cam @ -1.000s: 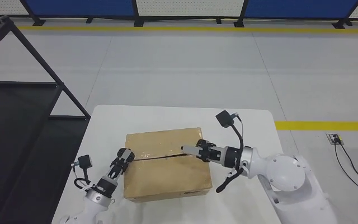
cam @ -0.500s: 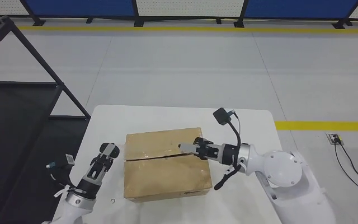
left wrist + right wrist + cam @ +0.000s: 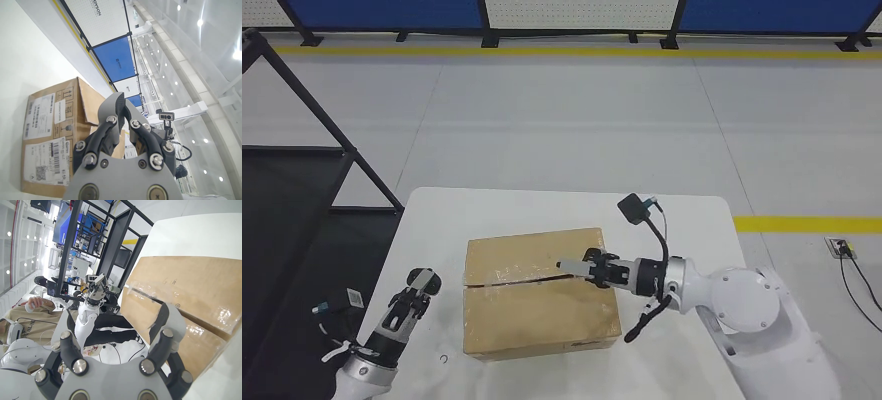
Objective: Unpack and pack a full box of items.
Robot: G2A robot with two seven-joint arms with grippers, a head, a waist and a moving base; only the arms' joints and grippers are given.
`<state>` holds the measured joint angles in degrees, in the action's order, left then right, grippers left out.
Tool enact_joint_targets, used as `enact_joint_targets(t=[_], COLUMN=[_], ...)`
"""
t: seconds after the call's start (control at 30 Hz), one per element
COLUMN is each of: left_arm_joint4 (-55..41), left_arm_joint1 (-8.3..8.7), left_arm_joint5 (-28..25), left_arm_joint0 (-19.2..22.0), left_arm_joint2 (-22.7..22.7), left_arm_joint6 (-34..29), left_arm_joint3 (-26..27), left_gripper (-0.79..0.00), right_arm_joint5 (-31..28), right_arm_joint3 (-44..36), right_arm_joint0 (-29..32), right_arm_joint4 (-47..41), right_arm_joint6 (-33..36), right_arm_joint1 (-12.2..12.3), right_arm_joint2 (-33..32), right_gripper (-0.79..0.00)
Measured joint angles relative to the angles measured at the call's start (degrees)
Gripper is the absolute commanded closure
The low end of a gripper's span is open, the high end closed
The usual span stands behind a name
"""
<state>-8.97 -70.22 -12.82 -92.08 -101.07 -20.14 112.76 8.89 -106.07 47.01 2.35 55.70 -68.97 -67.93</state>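
Cardboard box [image 3: 540,292] sitting mid-frame on the white worktop [image 3: 682,215], right jaws gaping wide over its taped top seam, left jaws pressing together, hovering at lower left, apart from the box

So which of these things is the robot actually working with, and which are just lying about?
In the job:
cardboard box
right end effector, over its seam
left end effector, beside it

Just about:
black rack
blue panels
floor socket
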Motion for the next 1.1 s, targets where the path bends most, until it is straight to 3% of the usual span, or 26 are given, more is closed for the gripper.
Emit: enact_joint_targets(t=[0.37, 1.1], left_arm_joint4=[-1.04, -7.36], left_arm_joint1=[-0.22, -0.76], left_arm_joint5=[-1.7, -7.21], left_arm_joint0=[0.4, -0.19], left_arm_joint2=[2.86, 3.55], left_arm_joint6=[0.53, 4.55], left_arm_joint3=[-1.16, -3.79], left_gripper=[0.0, 0.0], right_arm_joint5=[-6.74, -11.7], right_arm_joint3=[-1.1, 3.08], right_arm_joint0=[-1.52, -12.58], right_arm_joint4=[-9.73, -20.77], right_arm_joint6=[-6.29, -15.94], right_arm_joint1=[-1.01, -4.85], right_arm_joint2=[1.9, 12.0], right_gripper=[-0.785, -0.785])
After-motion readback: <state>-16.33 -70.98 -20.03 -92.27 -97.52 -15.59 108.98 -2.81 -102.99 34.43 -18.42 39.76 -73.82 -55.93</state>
